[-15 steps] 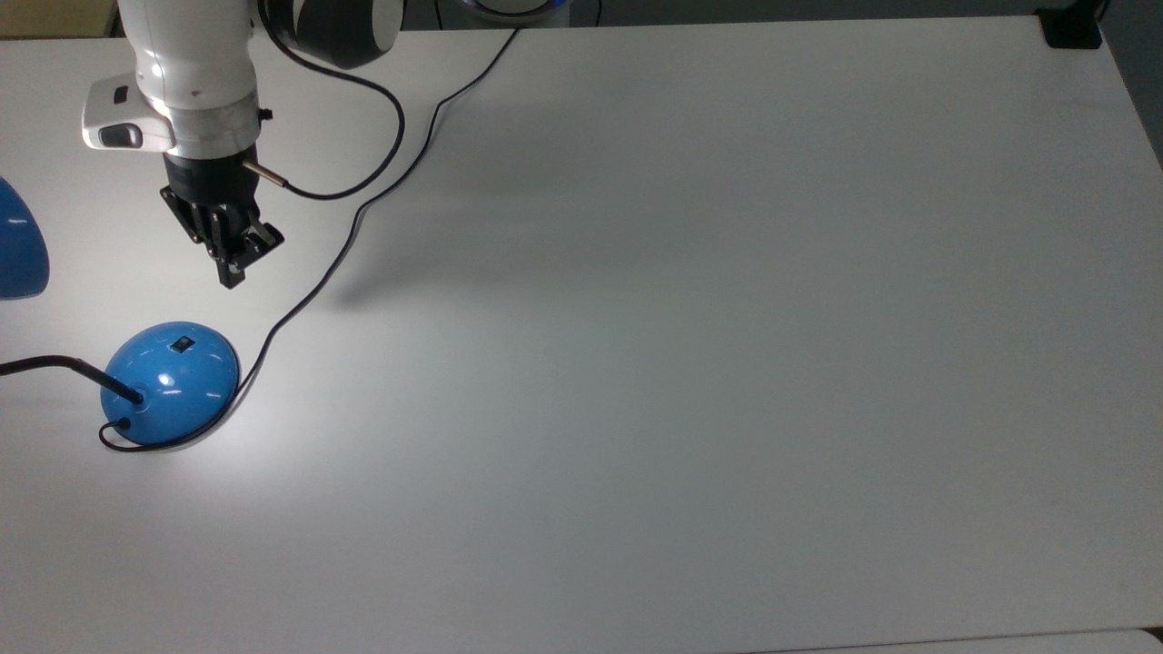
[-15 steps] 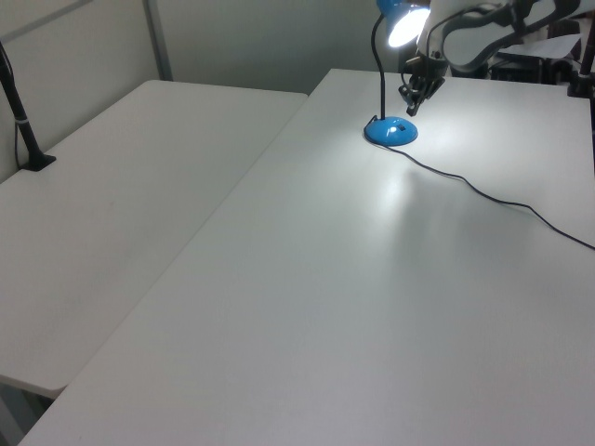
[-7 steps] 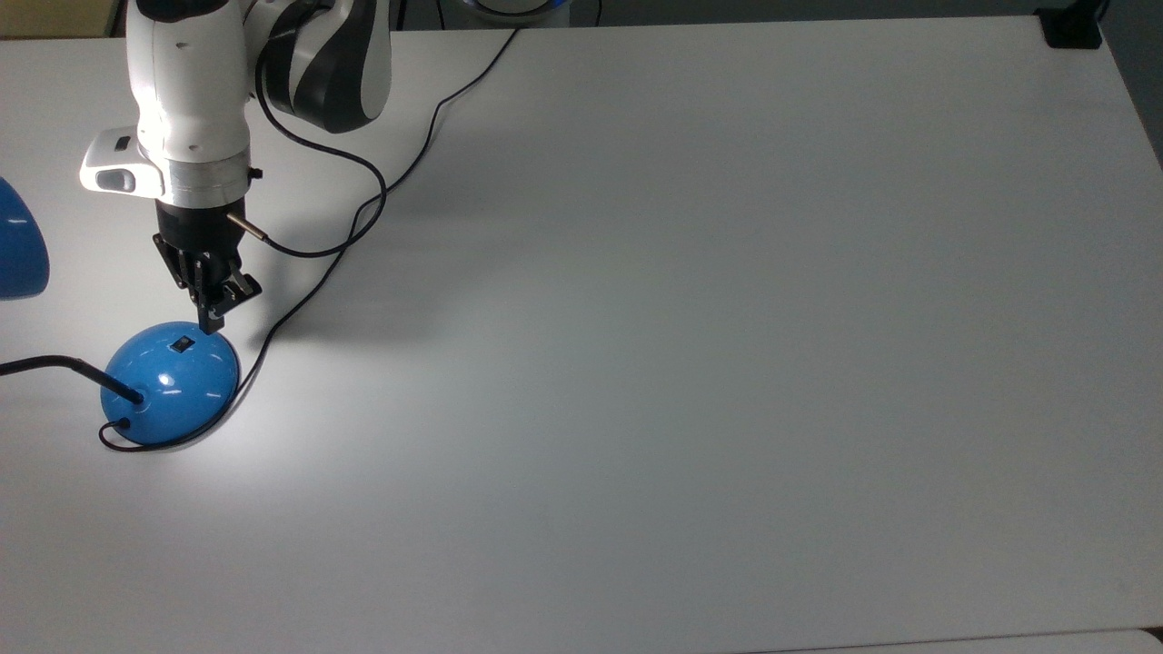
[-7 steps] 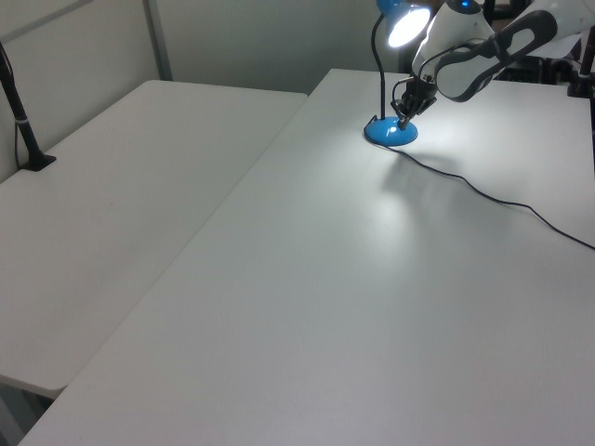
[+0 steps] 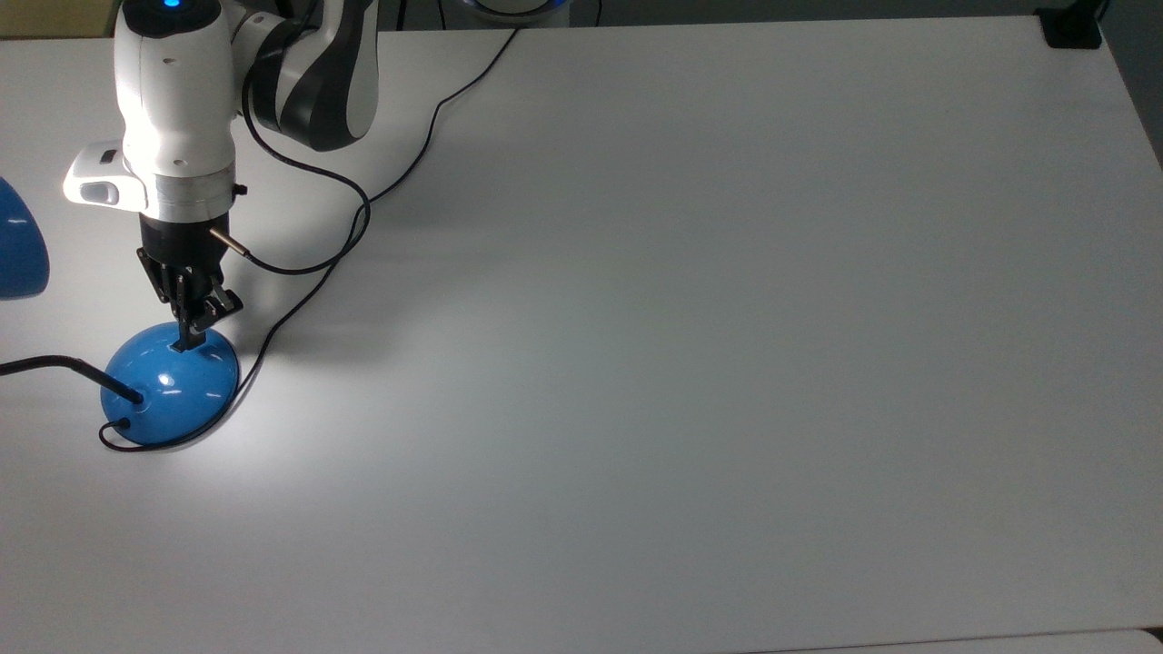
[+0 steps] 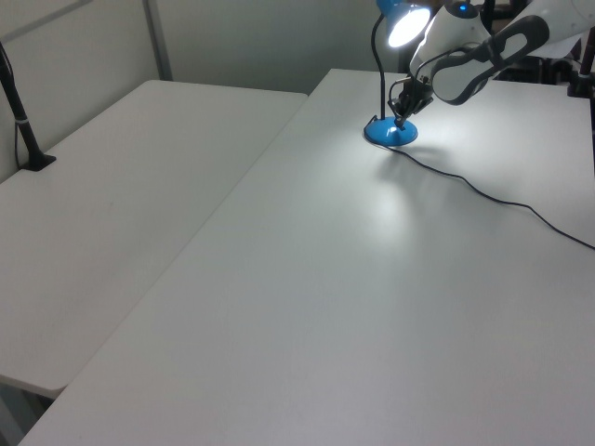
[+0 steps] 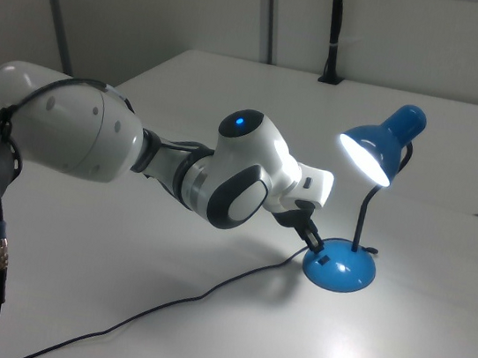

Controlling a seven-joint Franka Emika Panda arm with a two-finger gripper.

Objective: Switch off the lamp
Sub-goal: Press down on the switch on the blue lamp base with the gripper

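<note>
I am seeing the lamp (image 5: 171,391) standing lit at the top view's left on the white desk (image 5: 690,363), its glow pooling on the surface, while a second desk (image 6: 112,214) is sitting at the left view's left beside a grey wall. The pincer (image 5: 187,342) is resting its tip on the dome base with fingers drawn together, close beside the switch, and the shade (image 5: 18,250) is being cut off at the top view's left edge.
</note>
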